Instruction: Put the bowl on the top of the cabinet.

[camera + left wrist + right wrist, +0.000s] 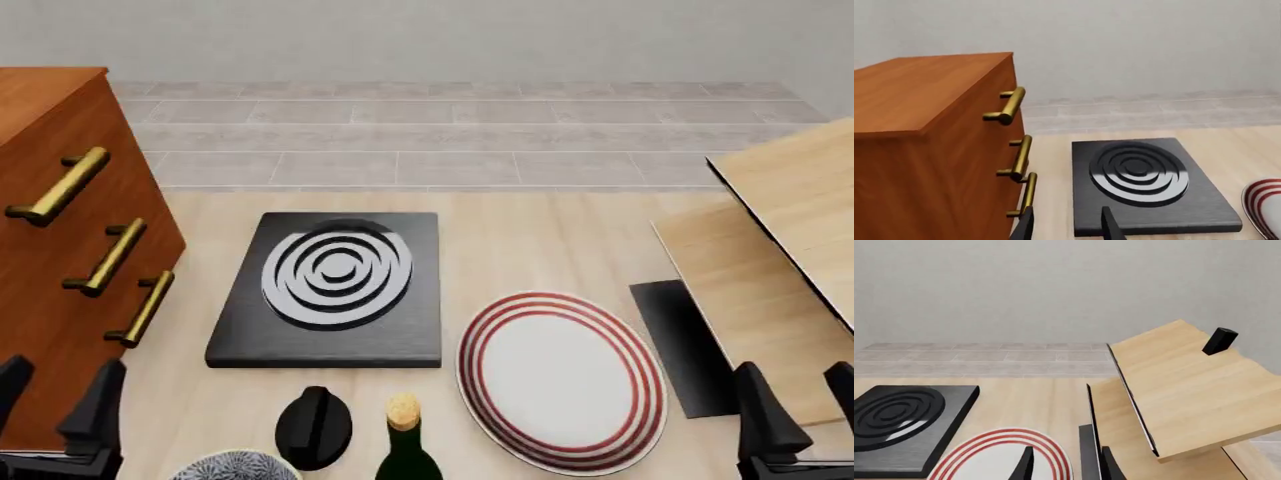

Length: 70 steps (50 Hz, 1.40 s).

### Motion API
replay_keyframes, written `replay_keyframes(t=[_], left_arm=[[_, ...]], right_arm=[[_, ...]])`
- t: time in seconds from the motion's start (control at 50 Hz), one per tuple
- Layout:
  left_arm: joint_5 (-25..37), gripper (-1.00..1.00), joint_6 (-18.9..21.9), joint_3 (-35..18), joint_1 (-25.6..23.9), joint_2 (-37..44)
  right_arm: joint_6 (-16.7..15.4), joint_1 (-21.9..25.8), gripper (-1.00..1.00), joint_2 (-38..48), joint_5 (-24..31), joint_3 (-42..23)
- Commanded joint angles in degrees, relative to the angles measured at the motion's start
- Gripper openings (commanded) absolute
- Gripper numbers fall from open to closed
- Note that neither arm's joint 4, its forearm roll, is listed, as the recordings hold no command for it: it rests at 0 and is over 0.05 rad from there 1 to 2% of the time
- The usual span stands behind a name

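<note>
The bowl (238, 466), patterned black and white, shows only as a sliver at the front view's bottom edge, left of centre; it is out of both wrist views. The reddish-brown cabinet (54, 200) with three brass bar handles stands at the far left, its flat top showing in the left wrist view (921, 90). My left gripper (54, 400) is open and empty, low beside the cabinet's front corner and left of the bowl; it also shows in the left wrist view (1067, 227). My right gripper (801, 405) is open and empty at the far right; it also shows in the right wrist view (1066, 465).
A black hot plate (327, 290) with concentric rings lies in the middle. A white plate with red rings (561, 380) lies right of centre. A black knob-like object (314, 425) and a bottle (404, 445) stand near the front edge. Pale-wood boards (787, 230) rise at the right.
</note>
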State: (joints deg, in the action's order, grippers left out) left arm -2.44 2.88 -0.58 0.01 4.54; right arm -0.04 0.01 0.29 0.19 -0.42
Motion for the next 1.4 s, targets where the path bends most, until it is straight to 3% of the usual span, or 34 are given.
replay_keyframes(t=[0.02,0.22,0.38,0.6,0.78,1.4], left_arm=[[-0.98,1.0,2.19,-1.83,-1.37,5.0],[10.37,1.0,3.16,-1.7,-0.36,-2.45],[17.7,1.0,4.65,-5.26,-0.46,-4.37],[31.21,1.0,6.93,-14.56,-4.95,-4.49],[40.99,1.0,6.02,-20.04,-8.21,-4.42],[52.75,1.0,5.42,-24.81,-11.83,-4.06]], right_arm=[[-0.01,0.01,1.0,-0.2,0.49,-0.29],[-0.03,0.02,1.0,-0.21,0.43,-0.22],[-0.03,0.02,1.0,-0.19,0.51,-0.33],[-0.02,0.01,1.0,-0.21,0.89,-0.68],[-0.02,0.01,1.0,-0.06,0.19,-0.12],[0.01,-0.01,1.0,-0.06,0.2,-0.12]])
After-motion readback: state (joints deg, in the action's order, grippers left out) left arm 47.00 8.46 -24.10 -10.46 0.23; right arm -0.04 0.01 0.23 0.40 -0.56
